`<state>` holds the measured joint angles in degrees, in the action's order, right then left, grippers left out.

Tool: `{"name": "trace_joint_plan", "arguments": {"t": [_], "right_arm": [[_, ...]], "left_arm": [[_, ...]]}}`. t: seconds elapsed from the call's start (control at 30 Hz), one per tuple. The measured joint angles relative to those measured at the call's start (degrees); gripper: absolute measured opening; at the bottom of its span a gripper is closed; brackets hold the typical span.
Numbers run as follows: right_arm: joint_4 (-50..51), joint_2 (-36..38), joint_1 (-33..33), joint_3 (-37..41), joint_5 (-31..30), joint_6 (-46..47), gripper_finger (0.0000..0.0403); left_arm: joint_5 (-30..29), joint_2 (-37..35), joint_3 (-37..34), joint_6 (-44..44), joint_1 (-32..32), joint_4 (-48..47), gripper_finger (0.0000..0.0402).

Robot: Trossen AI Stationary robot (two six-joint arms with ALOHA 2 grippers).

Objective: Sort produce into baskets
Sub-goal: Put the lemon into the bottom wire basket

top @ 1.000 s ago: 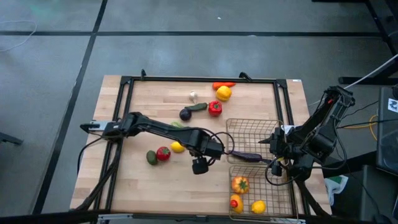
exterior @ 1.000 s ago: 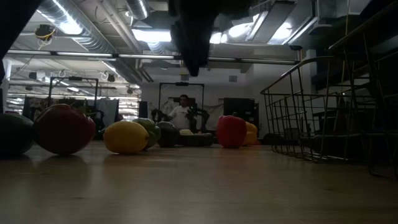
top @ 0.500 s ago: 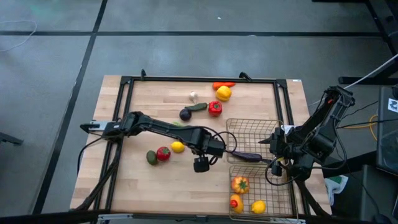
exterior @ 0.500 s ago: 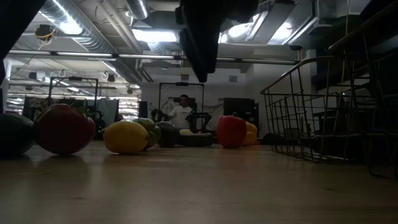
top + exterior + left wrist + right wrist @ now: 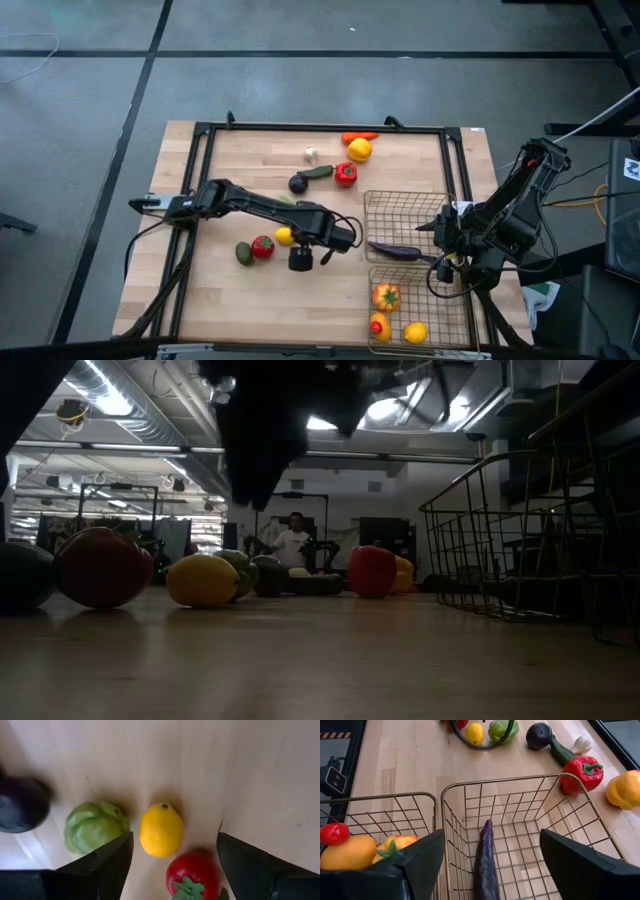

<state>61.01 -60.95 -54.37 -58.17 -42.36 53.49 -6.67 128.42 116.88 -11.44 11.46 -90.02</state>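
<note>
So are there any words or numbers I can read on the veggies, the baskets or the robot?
None can be read.
Far basket, near basket, eggplant, lemon, tomato: no labels or printing.
Yellow-black striped strip by the table's edge: only a pattern, no letters.
Dark box with round marks: too small to read.

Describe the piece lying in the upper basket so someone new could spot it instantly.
Two wire baskets sit on the table's right side; take the one farther from the front edge. The long, thin purple eggplant lies alone in it; the other basket holds round yellow, orange and red pieces.
</note>
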Motion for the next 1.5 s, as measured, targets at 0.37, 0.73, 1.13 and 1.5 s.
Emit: {"name": "trace_joint_plan", "arguments": {"t": [0.37, 0.73, 1.13, 1.5], "right_arm": [[0.0, 0.0, 0.0, 0.0, 0.0, 0.0, 0.0325], [0.0, 0.0, 0.0, 0.0, 0.0, 0.0, 0.0325], [0.0, 0.0, 0.0, 0.0, 0.0, 0.0, 0.0325], [0.0, 0.0, 0.0, 0.0, 0.0, 0.0, 0.0325]], "left_arm": [[0.1, 0.1, -9.1, 4.4, -0.6, 0.5, 0.0283], [0.2, 0.1, -15.5, 2.8, -1.8, 3.6, 0.0283], [0.3, 0.1, -19.3, 2.6, -1.7, 12.0, 0.0282], [0.7, 0.1, -20.0, 2.3, -1.7, 11.1, 0.0222]]}}
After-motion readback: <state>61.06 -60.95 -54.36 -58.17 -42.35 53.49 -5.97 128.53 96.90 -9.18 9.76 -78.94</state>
